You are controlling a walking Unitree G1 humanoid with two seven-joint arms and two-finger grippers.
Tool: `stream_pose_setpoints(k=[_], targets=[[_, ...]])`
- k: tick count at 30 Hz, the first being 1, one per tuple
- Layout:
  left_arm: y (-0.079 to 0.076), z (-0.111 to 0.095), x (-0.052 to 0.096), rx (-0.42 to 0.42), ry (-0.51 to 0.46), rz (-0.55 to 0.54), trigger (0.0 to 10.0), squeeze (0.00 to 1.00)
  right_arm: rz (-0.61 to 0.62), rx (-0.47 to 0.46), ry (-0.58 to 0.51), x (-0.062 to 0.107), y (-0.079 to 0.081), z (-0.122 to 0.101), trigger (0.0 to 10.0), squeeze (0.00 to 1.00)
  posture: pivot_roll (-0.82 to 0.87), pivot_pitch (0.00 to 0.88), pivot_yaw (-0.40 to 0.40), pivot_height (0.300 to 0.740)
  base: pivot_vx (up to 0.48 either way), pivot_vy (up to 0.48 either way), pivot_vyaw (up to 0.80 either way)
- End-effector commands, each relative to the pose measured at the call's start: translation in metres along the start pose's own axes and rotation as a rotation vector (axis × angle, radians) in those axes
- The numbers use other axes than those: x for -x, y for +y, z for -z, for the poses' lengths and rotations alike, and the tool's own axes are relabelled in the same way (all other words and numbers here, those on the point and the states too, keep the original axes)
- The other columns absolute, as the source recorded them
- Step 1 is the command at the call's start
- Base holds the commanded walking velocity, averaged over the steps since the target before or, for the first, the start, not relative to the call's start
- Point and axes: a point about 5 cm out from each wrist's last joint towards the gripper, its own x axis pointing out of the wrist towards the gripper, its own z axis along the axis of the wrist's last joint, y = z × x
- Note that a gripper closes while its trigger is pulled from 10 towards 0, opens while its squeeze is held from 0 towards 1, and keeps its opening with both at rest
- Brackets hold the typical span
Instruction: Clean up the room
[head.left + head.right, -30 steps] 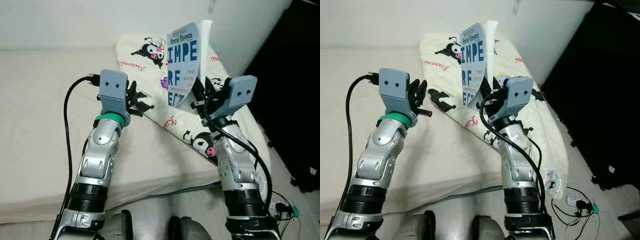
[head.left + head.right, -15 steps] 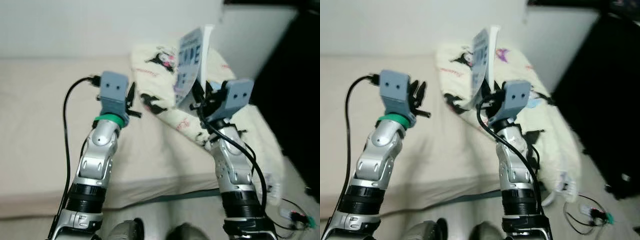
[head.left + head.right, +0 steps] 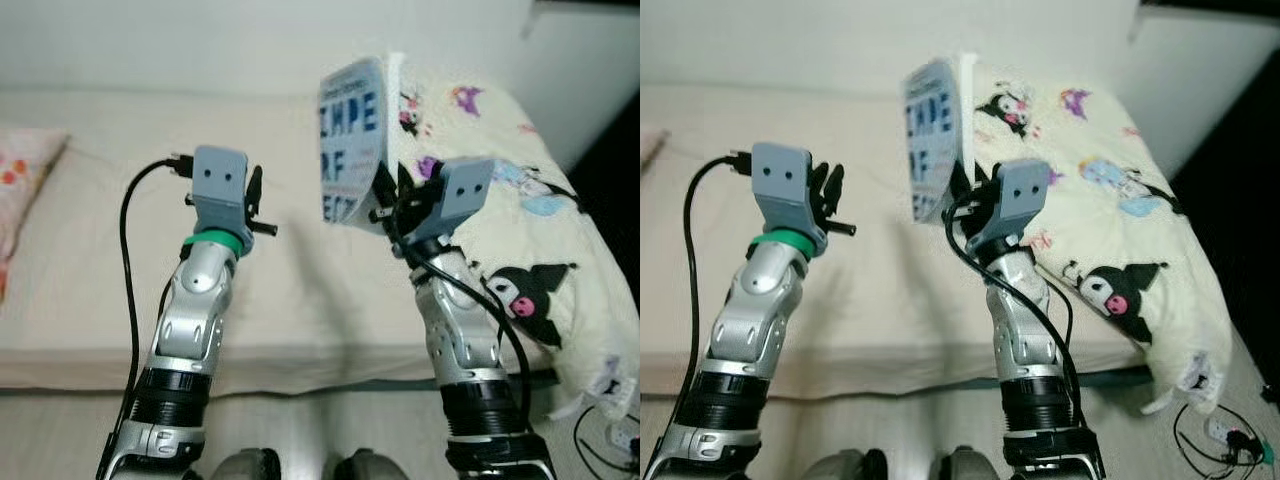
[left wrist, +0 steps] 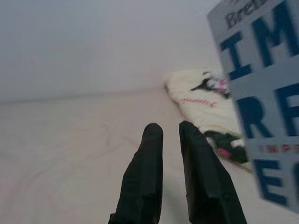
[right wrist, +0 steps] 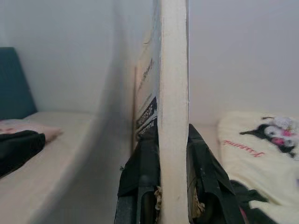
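Low in the frame, the two silver arms rise from the bottom edge toward the bed [image 3: 90, 300]. Right of centre, the right end effector [image 3: 388, 205] pinches a paperback book [image 3: 352, 150] by its lower edge, holding it upright in the air above the mattress; the wrist view looks straight along the page block [image 5: 174, 93], clamped between the two black fingers [image 5: 203, 172]. Left of centre, the left end effector [image 3: 256, 200] hangs over the bed carrying nothing, its fingers [image 4: 142, 182] pressed nearly together with a thin gap between them.

Farther back, on the right of the frame, a cream blanket printed with cartoon characters [image 3: 520, 240] lies bunched on the bed and droops over its edge. At the left edge sits part of a pink-patterned pillow [image 3: 20, 170].

Judging from this, the book is lifted and in transit; the next move calls for finding a proper spot for it and carrying it there without loosening the pinch.

Any shelf or destination is out of view, and the cover lettering is partly cut off.
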Motion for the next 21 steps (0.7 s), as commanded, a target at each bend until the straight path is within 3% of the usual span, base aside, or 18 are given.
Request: stream_pose_setpoints(k=[1, 21], targets=[[-0.0007, 0.0017, 0.0005, 0.004, 0.005, 0.006, 10.0, 0.0, 0.008, -0.002, -0.036, -0.0003, -0.0008, -0.006, 10.0, 0.0, -0.04, 0.0, 0.007, 0.721, 0.0, 0.322, 0.0], [-0.0003, 0.0012, 0.0, 0.001, 0.001, 0.01, 10.0, 0.0, 0.002, -0.009, -0.025, 0.0006, 0.0015, -0.0027, 10.0, 0.0, -0.03, 0.0, 0.011, 0.721, 0.0, 0.319, 0.0]])
